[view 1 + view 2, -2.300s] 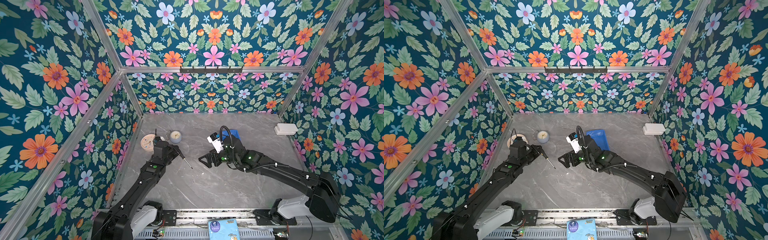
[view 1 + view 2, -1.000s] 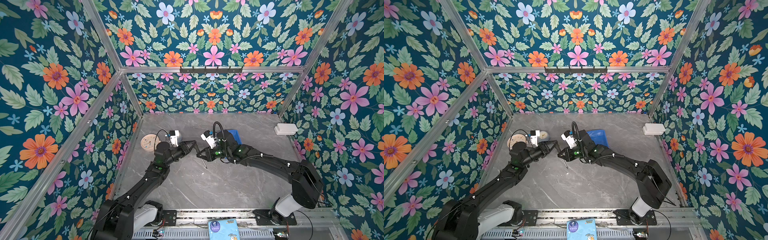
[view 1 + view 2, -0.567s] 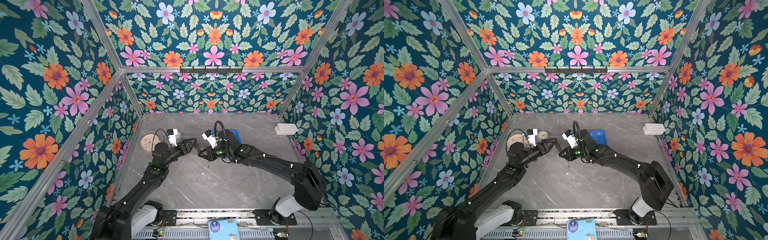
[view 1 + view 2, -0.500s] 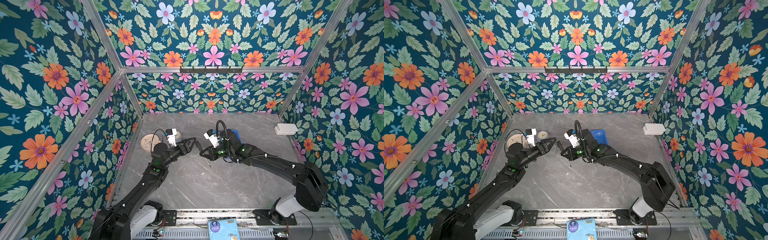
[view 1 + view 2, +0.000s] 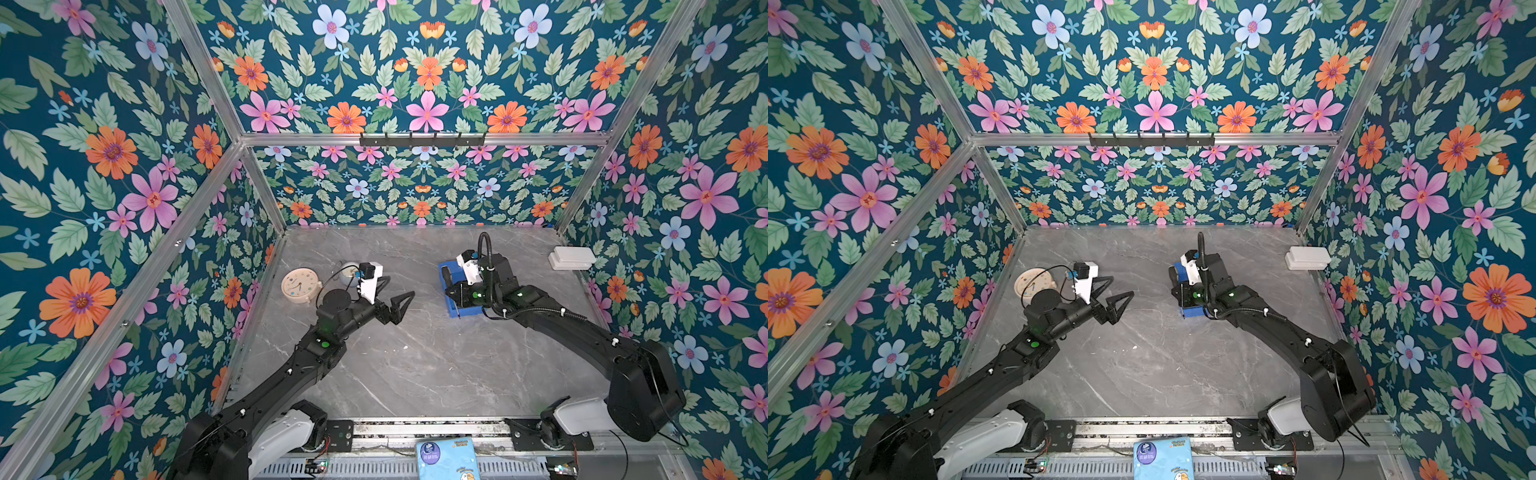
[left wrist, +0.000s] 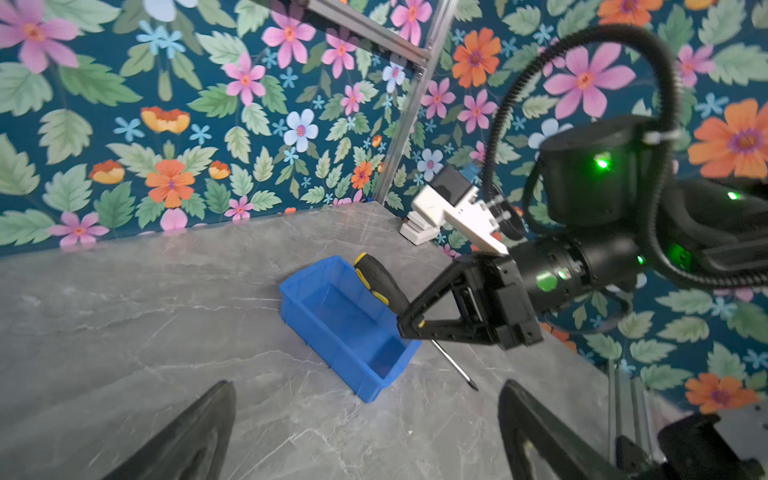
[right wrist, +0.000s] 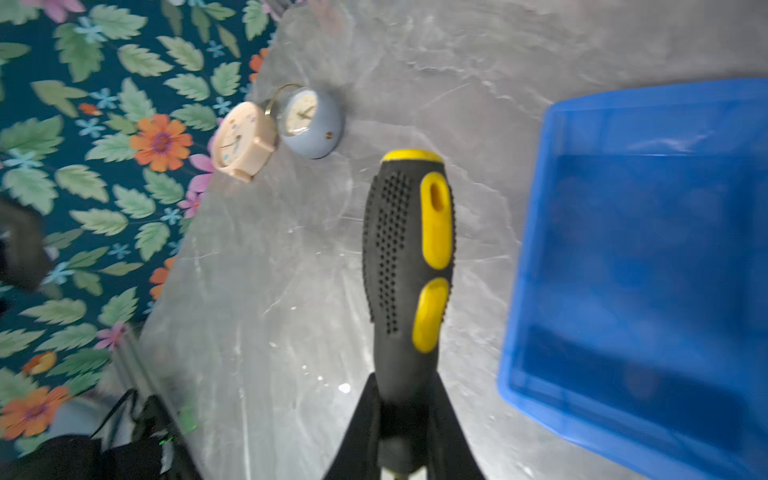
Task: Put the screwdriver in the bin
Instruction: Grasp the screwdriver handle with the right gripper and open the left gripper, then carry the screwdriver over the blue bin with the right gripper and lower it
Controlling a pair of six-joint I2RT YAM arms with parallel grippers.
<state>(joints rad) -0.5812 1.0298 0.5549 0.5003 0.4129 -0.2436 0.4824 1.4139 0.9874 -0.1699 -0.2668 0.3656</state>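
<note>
The screwdriver point(image 7: 407, 249), with a black-and-yellow handle, is held in the air by my right gripper point(image 7: 401, 436), which is shut on the handle's narrow end. In the left wrist view its handle point(image 6: 376, 278) lies across the blue bin's point(image 6: 332, 307) long wall, and its thin shaft point(image 6: 455, 365) pokes out past a bin corner above the table. In both top views the right gripper point(image 5: 457, 293) point(image 5: 1183, 297) hovers at the left side of the bin point(image 5: 465, 309) point(image 5: 1192, 312). My left gripper point(image 5: 402, 306) point(image 5: 1122, 308) is open and empty, well left of the bin.
A pink clock point(image 5: 296, 286) and a blue-grey clock point(image 7: 309, 120) stand near the left wall behind the left arm. White stacked flat boxes point(image 5: 571, 257) sit at the right wall. A blue packet point(image 5: 446, 459) lies on the front rail.
The left gripper opened, let go of the screwdriver and moved a little to the right and toward the front. The right gripper carried the screwdriver to the right, up to the bin.
</note>
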